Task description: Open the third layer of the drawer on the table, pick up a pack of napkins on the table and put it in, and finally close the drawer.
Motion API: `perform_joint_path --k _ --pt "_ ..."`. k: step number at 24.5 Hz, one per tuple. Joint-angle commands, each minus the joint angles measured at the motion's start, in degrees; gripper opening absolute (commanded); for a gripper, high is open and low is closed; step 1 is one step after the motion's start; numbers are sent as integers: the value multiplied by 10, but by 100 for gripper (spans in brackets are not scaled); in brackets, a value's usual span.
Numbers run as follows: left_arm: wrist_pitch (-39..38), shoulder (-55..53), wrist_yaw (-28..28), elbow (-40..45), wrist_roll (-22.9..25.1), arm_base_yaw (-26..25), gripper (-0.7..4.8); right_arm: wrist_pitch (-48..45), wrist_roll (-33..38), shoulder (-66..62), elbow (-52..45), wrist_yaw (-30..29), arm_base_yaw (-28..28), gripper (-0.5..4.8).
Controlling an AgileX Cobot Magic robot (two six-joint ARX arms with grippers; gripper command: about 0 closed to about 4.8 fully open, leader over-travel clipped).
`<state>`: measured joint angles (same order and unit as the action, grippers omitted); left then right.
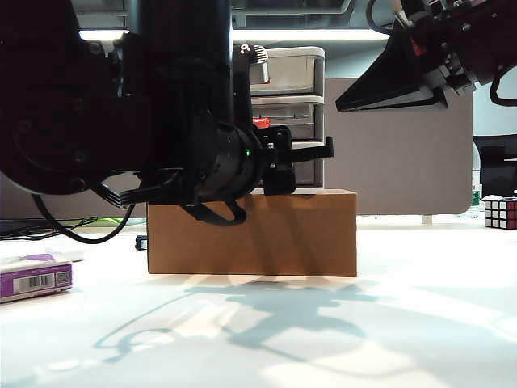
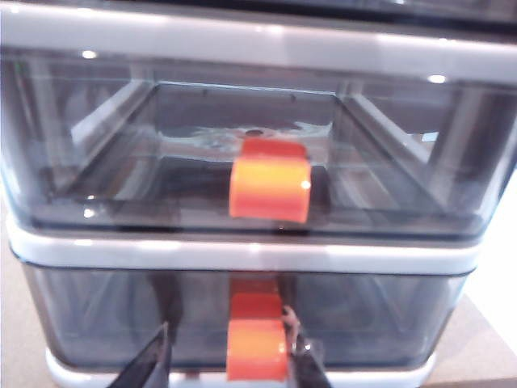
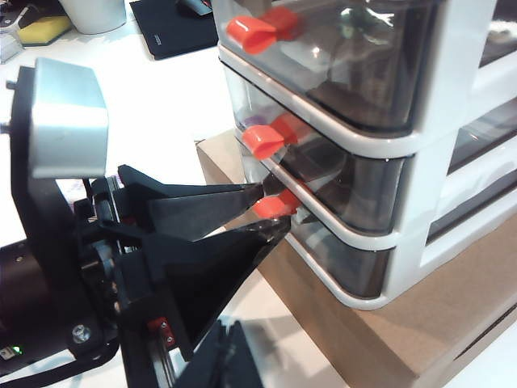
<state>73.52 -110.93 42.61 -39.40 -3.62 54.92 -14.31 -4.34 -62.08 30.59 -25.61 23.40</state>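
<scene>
The drawer (image 1: 289, 97) stands on a brown cardboard box (image 1: 266, 242) at the back of the table (image 1: 404, 323). My left gripper (image 2: 226, 360) is open at the front of the third layer (image 2: 121, 323). The lowest red handle (image 2: 257, 347) lies between its fingers: one finger touches it and the other stands apart. The right wrist view shows the same red handle (image 3: 275, 208) between those dark fingertips. My right gripper (image 3: 229, 325) is shut and empty, and hangs high to the right of the drawer (image 3: 388, 121). The pack of napkins (image 1: 34, 276) lies flat at the table's left edge.
A Rubik's cube (image 1: 501, 212) sits at the far right, to the right of a grey partition panel (image 1: 404, 153). My big left arm (image 1: 161, 121) fills the left foreground. Beyond the box lie a black mat (image 3: 174, 28) and a yellow sponge (image 3: 40, 28).
</scene>
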Motion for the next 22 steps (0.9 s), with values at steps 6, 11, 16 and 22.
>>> perform_joint_path --k 6,11,16,22 --pt "7 0 -28 -2 -2 -1 175 -14 -2 1 4 -2 1 -6" --pt "7 0 -28 -2 -2 -1 175 -14 -2 1 4 -2 1 -6" --pt "1 0 -30 -10 -2 -1 123 -14 -2 1 4 -2 1 -6" --pt "-16 0 -30 -16 -2 -1 106 -14 -2 1 4 -5 1 -6"
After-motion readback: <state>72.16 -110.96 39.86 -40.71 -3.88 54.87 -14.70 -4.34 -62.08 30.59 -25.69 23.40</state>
